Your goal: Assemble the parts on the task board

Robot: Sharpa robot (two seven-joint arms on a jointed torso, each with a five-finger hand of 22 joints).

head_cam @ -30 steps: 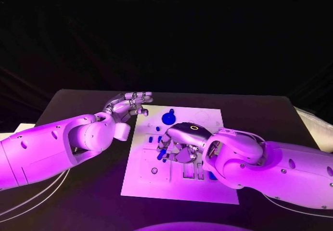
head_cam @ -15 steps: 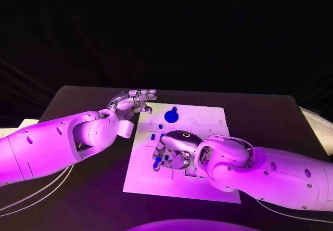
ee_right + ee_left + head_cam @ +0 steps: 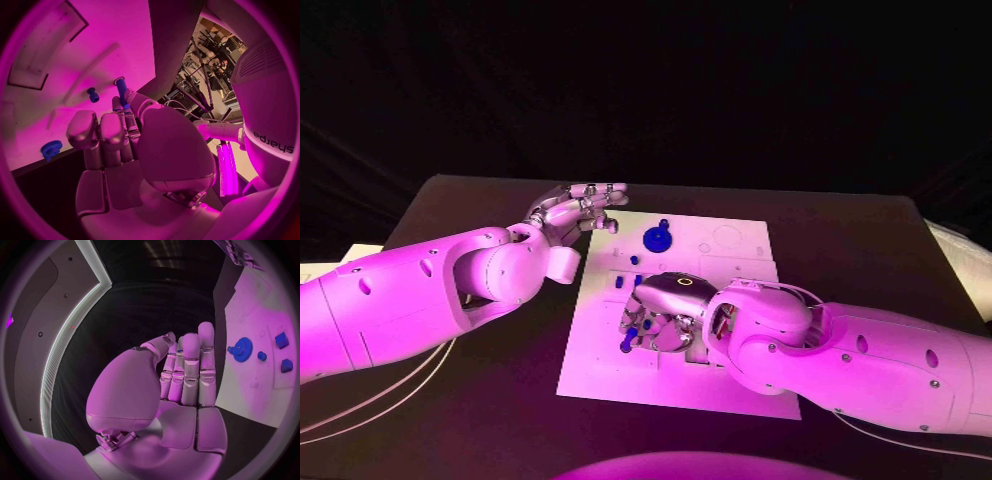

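Right hand [image 3: 669, 305] slightly lower than before

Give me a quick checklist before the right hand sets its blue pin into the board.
1. Right hand holds the blue pin: ok.
2. Right hand is over the task board: ok.
3. Pin lined up with its hole: cannot tell, the hand covers it.
4. Left hand free of parts, at the board's far left corner: ok.
5. Blue gear lies apart from the right hand: ok.
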